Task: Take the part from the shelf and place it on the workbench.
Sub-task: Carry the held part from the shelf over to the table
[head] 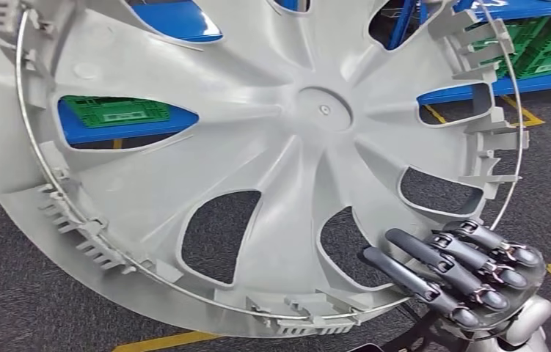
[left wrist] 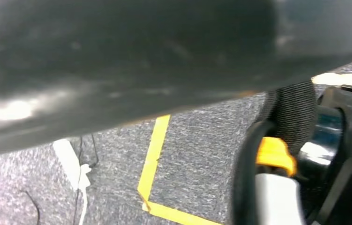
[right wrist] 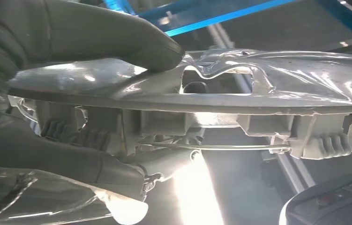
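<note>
The part is a large grey wheel cover, held upright close in front of the head view with its ribbed inner side and wire ring facing me. My right hand grips its lower right rim, dark fingers lying on the inner side. In the right wrist view the thumb presses on the cover's glossy outer face and the fingers wrap under the rim clips. A dark blurred surface crosses the left wrist view very close up; I cannot make out my left hand or its fingers there.
Behind the cover stands a blue shelf with green crates. Below is grey carpet floor with yellow tape lines. A white cable lies on the floor.
</note>
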You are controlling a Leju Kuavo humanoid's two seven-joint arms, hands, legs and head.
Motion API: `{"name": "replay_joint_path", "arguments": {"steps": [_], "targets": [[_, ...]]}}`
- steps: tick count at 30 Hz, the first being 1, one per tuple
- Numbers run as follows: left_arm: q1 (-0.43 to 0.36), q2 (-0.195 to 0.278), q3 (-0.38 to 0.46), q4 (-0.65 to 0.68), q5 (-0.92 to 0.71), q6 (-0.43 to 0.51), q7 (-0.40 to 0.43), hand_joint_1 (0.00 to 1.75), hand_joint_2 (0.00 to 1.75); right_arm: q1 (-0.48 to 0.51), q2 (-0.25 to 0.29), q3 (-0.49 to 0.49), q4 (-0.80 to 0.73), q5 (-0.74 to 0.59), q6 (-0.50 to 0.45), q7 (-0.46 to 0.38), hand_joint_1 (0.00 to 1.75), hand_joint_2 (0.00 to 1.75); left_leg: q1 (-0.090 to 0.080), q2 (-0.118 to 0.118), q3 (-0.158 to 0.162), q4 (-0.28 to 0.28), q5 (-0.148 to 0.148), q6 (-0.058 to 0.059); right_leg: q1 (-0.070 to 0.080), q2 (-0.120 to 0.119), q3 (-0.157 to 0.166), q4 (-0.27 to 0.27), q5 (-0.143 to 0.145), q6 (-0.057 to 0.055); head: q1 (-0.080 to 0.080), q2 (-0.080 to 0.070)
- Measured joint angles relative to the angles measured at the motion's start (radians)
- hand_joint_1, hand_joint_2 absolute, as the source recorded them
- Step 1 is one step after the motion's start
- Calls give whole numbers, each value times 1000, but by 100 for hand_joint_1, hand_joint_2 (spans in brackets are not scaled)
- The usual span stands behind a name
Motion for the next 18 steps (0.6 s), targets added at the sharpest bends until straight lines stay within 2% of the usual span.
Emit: {"name": "replay_joint_path", "arguments": {"steps": [1,2,3,5,6,8,10,11,12,13,14,15,16,17,18], "targets": [[0,-1,0,0,0,0,0,0,0,0,0,0,0,0,0,0,175,175,-2,9,0,6,-4,-6,1,-21,38,-65,18,-4,-1,0],[0,-1,0,0,0,0,0,0,0,-1,0,0,0,1,0,0,175,175,-4,17,0,12,-7,-13,3,-35,63,-105,26,-11,-2,0],[-1,-1,0,0,0,0,-1,0,0,-1,0,0,0,3,0,2,175,175,-6,25,1,16,-10,-20,5,-41,70,-122,25,-18,-3,0],[-1,-1,0,1,0,1,-2,0,0,0,0,0,0,10,0,9,175,175,-5,42,4,16,-11,-32,7,-20,65,-120,29,-34,-5,0],[-2,-1,0,1,0,1,-2,0,0,1,0,0,0,14,0,15,175,175,-2,41,4,21,-16,-38,7,-11,63,-121,33,-41,-6,0],[-1,-1,0,1,-1,1,-2,0,0,1,0,0,0,24,0,29,175,175,3,3,-17,78,-64,-48,3,8,64,-124,43,-54,-8,0],[1,-1,0,1,-1,1,-1,0,0,1,0,0,0,32,0,46,175,175,6,-44,-64,203,-140,-53,3,28,58,-124,49,-61,-9,0],[3,-1,0,1,-1,0,0,0,0,1,0,0,0,34,0,53,175,175,6,-53,-88,263,-165,-53,5,40,55,-123,51,-62,-9,0],[4,0,0,1,-2,0,2,0,0,2,0,0,0,37,0,60,175,175,6,-56,-100,297,-172,-52,6,53,53,-123,53,-63,-9,0],[4,0,0,1,-3,-1,4,0,0,3,0,0,0,40,0,64,175,175,6,-59,-98,298,-160,-49,8,67,52,-122,54,-62,-9,0],[5,0,0,1,-6,-2,6,0,0,4,0,0,0,43,0,66,175,175,6,-65,-77,256,-128,-45,8,80,52,-121,55,-62,-9,0],[5,1,0,1,-8,-3,8,0,0,4,0,0,0,46,0,67,175,175,5,-79,-47,191,-89,-39,9,93,53,-121,55,-61,-9,0],[5,2,0,1,-11,-5,10,0,0,5,0,0,0,49,0,68,175,175,6,-105,-17,125,-59,-32,10,104,53,-120,56,-59,-8,0],[7,3,0,1,-16,-8,12,0,0,5,0,0,0,52,0,68,175,175,6,-127,5,75,-40,-26,10,116,50,-119,58,-55,-8,0],[8,5,0,1,-22,-12,14,0,0,7,0,0,-1,54,0,69,175,175,6,-142,17,44,-36,-21,9,128,44,-118,61,-50,-9,0]]}}
